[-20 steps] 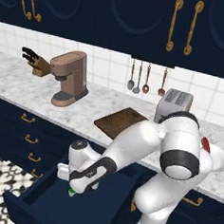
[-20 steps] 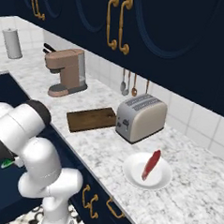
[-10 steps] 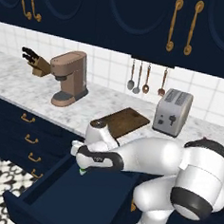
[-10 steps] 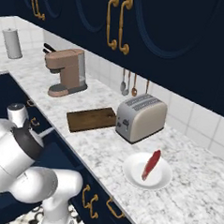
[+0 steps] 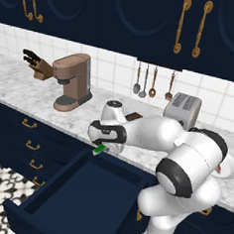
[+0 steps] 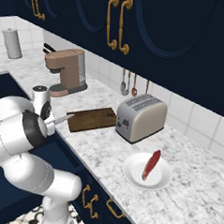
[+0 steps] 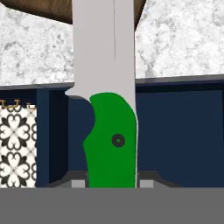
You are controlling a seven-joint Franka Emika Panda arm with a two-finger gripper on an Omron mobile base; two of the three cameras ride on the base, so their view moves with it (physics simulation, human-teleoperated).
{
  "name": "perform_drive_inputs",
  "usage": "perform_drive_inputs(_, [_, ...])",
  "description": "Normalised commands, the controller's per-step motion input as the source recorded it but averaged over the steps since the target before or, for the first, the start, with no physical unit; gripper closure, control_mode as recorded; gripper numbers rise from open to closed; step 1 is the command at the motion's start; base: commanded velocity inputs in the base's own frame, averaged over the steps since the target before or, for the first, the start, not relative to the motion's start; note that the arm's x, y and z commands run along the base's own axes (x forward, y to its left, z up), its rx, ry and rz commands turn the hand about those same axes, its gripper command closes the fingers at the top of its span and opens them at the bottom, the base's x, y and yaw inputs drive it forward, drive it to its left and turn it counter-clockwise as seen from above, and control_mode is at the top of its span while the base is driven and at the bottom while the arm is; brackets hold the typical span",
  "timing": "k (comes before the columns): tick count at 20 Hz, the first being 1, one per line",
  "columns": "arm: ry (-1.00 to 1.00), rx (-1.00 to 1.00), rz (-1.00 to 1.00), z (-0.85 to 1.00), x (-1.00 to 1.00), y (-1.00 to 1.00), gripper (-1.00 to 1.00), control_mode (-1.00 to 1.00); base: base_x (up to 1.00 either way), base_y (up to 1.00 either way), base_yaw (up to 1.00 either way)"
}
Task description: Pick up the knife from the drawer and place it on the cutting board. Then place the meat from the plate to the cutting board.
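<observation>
The claw (image 7: pixel 109 183) is clamped on the knife (image 7: pixel 109 131), pinching the green handle between its two dark tips, with the silver blade running straight out ahead of it. Directly below the claw lies the open drawer (image 5: pixel 77 200) (navy inside, its front wall pulled well out from the cabinet). Just ahead of the blade tip sits the cutting board (image 6: pixel 92 119), flat on the marble counter (image 6: pixel 198 194). Beyond the board, farther from the claw, stands the toaster (image 6: pixel 141 116), and past it the meat (image 6: pixel 151 165) lies on the plate (image 6: pixel 133 174).
</observation>
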Motion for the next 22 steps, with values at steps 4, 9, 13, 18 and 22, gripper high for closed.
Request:
perform_drive_inputs(4, [0.17,0.00,-0.05,-0.06,1.00,-0.35,1.00,-1.00,0.00,0.00,0.00])
perform_drive_inputs(9, [0.12,0.00,-0.02,-0.02,0.96,-0.11,1.00,-1.00,0.00,0.00,0.00])
perform_drive_inputs(13, [0.00,-0.05,0.00,-0.22,0.80,0.00,1.00,-1.00,0.00,0.00,0.00])
perform_drive_inputs(18, [-0.03,-0.06,0.01,-0.40,0.64,-0.02,1.00,-1.00,0.00,0.00,0.00])
perform_drive_inputs(22, [0.00,0.00,0.00,-0.17,0.65,-0.24,1.00,-1.00,0.00,0.00,0.00])
